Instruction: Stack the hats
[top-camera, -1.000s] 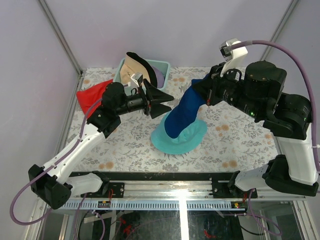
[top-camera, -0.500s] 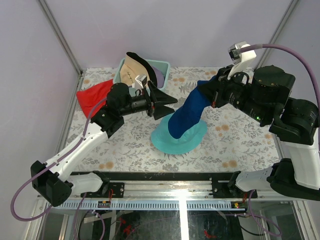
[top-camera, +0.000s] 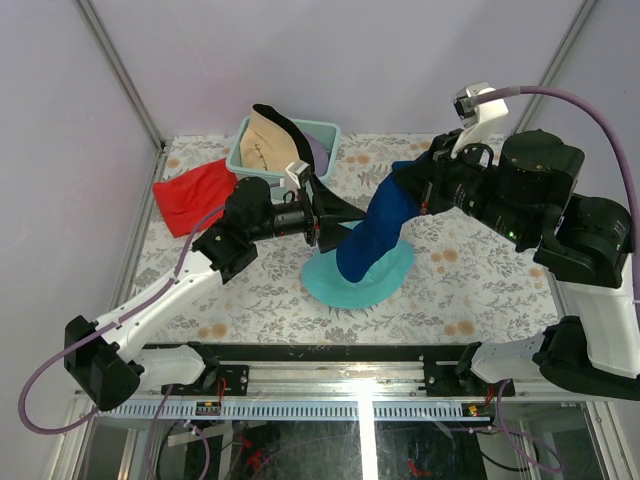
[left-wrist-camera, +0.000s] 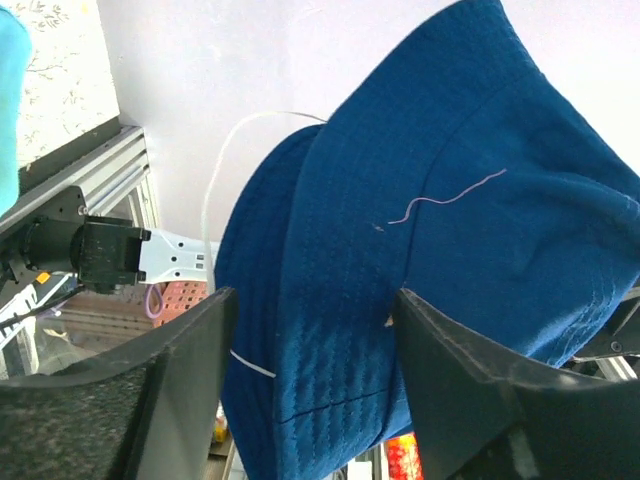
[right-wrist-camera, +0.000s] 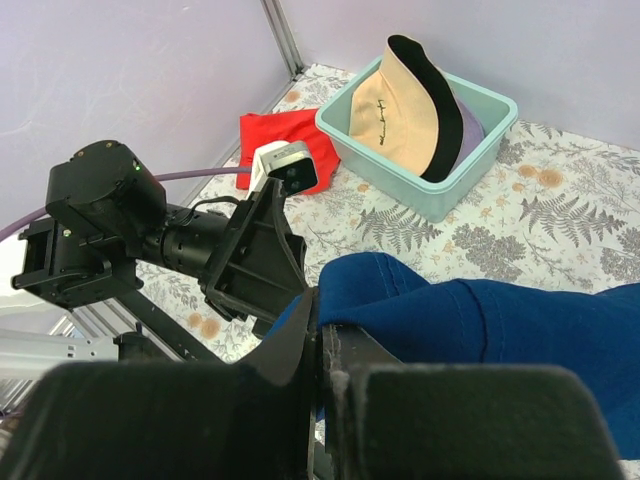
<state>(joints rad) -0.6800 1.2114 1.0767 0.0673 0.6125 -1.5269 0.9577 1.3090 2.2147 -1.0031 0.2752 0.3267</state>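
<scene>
Hat: dark blue hat (top-camera: 375, 235) is hanging from the right pincer (top-camera: 418, 190) gripping it, above the teal hat (top-camera: 345, 285).
Left pincer (top-camera: 345, 215): hovering wide beside it.
Tip: spreading the crown open, centring over teal.

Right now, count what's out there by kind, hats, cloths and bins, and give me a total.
Hats: 4 (teal hat, dark blue hat, tan hat, lavender hat)
Cloths: 1 (red cloth)
Bins: 1 (pale teal bin)
Total: 6
</scene>
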